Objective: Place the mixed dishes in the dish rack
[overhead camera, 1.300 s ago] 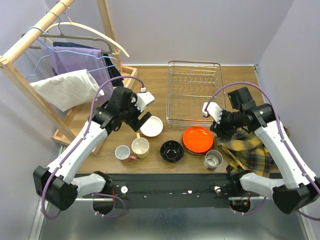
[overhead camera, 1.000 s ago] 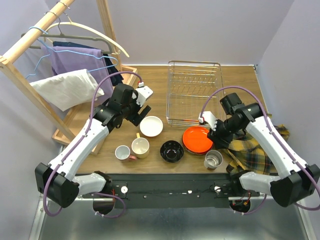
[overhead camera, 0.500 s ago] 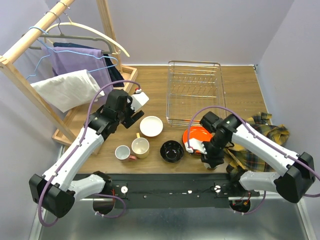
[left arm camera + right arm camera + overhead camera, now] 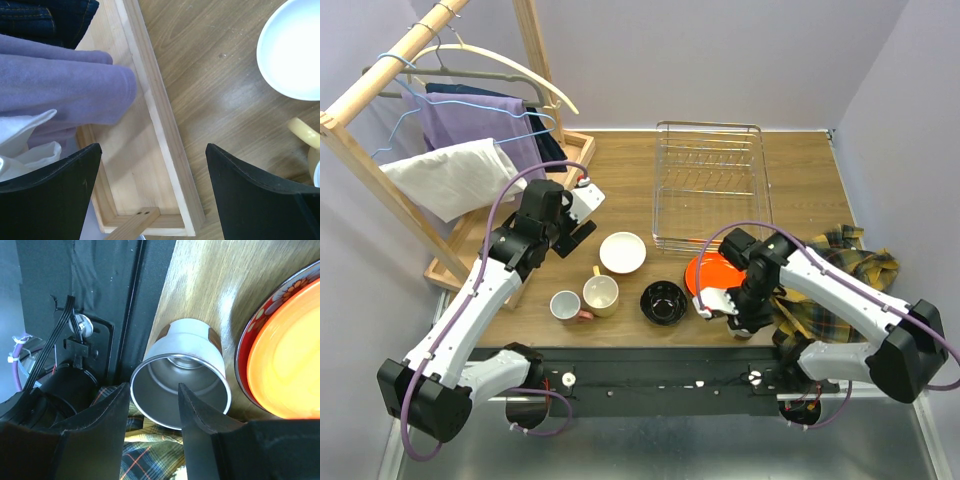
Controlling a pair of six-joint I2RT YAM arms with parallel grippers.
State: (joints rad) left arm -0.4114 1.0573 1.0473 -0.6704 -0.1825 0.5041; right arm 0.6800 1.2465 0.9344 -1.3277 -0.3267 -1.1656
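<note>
Step in hand: picking up the cup (image 4: 187, 340), first move of its transfer to the rack (image 4: 710, 125).

Right claw (image 4: 153, 390): half-closed and straddling the cup's wall, one finger inside the mouth and one outside. I cannot tell whether it pinches the wall yet. The cup stands upright on the table (image 4: 210, 285) at the near edge, directly under this claw. The plate (image 4: 250, 330) lies just beside the claw on the rack side, and the cloth (image 4: 150, 460) sits at its right side. The rack is well beyond the claw and I see no dishes in it.

Left claw (image 4: 575, 228): spread wide and empty, over the rim of the tray (image 4: 160, 125). The white bowl (image 4: 295, 50) is near it, not touched.

Next move, in my judgement: finish closing on the wall, confirm the grip, and lift straight up clear of the plate before carrying to the rack. A thin steel wall may slip.

Change since the earliest frame: the right claw was up beside the rack's near corner, over the cloth, with the cup in plain view. It has come down onto the cup, and my arm now hides it from above. The left claw has drawn back from the white bowl towards the tray.
</note>
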